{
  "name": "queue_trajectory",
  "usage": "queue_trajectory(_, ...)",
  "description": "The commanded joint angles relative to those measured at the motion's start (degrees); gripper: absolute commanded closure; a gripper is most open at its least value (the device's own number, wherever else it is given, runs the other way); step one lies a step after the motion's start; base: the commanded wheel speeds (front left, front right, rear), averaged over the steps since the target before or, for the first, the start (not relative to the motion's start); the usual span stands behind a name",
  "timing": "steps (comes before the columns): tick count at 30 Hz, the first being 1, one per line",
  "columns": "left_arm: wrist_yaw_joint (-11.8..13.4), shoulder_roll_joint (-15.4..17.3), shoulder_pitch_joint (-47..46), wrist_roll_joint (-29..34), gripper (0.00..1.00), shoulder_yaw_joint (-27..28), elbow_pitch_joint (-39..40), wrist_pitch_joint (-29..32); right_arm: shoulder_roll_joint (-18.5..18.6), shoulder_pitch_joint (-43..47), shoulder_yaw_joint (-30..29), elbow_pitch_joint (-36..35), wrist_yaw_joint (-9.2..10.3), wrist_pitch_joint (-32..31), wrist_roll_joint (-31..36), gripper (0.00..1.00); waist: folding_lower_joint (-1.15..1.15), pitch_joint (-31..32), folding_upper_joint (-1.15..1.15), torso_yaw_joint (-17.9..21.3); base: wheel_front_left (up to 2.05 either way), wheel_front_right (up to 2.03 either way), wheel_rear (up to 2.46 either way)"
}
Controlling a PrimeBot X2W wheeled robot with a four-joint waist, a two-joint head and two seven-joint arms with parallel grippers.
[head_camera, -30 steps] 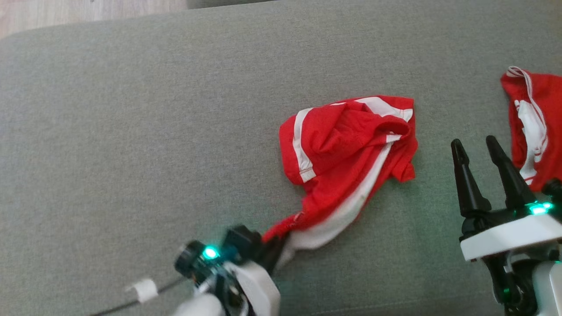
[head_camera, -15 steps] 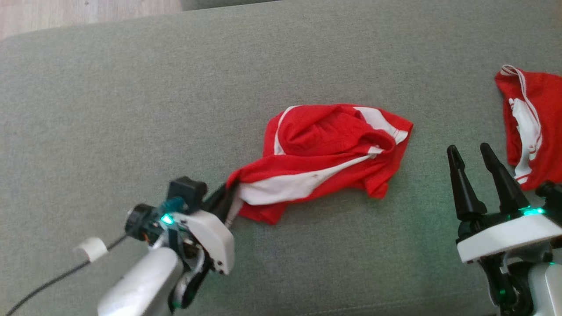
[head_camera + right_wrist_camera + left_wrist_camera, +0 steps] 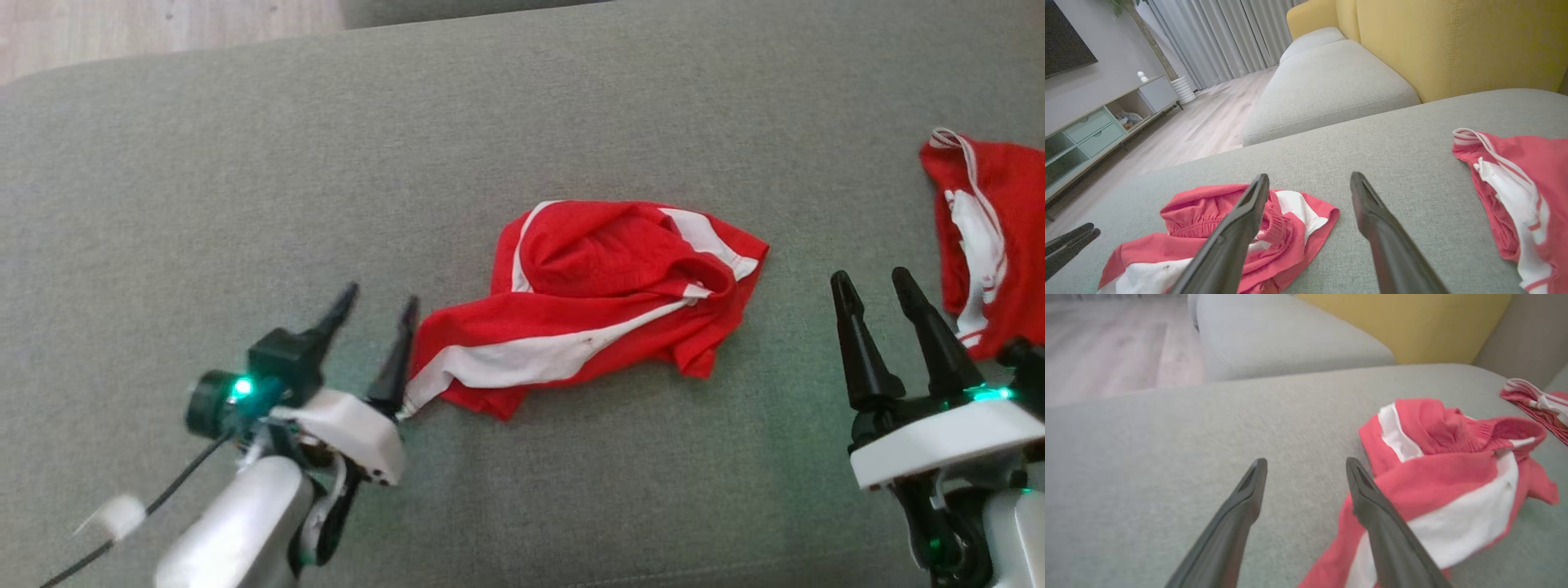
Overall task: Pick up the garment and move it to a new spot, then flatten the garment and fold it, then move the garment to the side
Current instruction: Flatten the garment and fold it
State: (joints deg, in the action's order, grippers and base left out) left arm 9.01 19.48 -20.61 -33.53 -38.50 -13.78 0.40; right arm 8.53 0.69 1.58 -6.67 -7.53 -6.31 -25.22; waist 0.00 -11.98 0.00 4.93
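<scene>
The garment (image 3: 604, 302), red with white stripes, lies crumpled in the middle of the grey sofa cushion (image 3: 245, 163). My left gripper (image 3: 380, 296) stands open at its left end. Its right finger sits against the garment's white corner, and there is nothing between the fingers. In the left wrist view, the garment (image 3: 1453, 477) lies to the right of the open left gripper (image 3: 1306, 462). My right gripper (image 3: 871, 278) is open and empty at the lower right, apart from the garment. In the right wrist view the garment lies to the left, beyond the left finger.
A second red-and-white garment (image 3: 988, 237) lies at the cushion's right edge, just right of my right gripper. Wooden floor (image 3: 163, 24) shows past the far left corner. A yellow backrest (image 3: 1453, 41) and another grey seat (image 3: 1327, 81) stand beyond.
My left gripper dragged the garment's corner leftward, then opened and let it go. The garment still lies crumpled on the cushion, with only its left end pulled out. The right gripper has stayed put.
</scene>
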Motion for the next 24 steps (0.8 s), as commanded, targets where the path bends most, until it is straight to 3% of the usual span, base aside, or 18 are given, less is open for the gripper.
queue_trajectory(1,1.5,2.2,-0.9,1.2,0.0,3.7,2.8,-2.8,1.2,-1.5,1.2,-2.6,0.04,0.1,0.0,0.0,0.0,0.1,0.0,-0.4,0.0,0.0,0.0)
queue_trajectory(7,8.6,4.0,2.3,3.8,0.0,9.5,8.0,-12.2,2.2,-2.7,1.8,-4.3,0.04,0.0,0.6,0.0,0.0,0.2,0.0,-1.2,0.0,0.0,0.0)
queue_trajectory(13,14.5,5.1,7.9,5.3,0.0,15.4,13.4,-14.9,2.8,-3.2,2.4,-6.1,0.04,-0.2,1.3,0.0,0.0,0.4,0.0,-1.7,0.0,0.0,0.0)
queue_trajectory(17,15.9,5.9,11.8,5.4,0.0,17.7,15.2,-15.2,3.0,-3.0,2.5,-6.8,0.04,-0.3,2.0,0.0,0.0,0.5,0.0,-1.9,0.0,0.0,0.0)
queue_trajectory(24,16.5,6.6,14.5,5.3,0.0,17.1,16.1,-14.0,2.5,-2.4,2.2,-7.8,0.04,-1.0,2.4,0.0,0.0,0.6,0.0,-2.1,0.0,0.0,0.0)
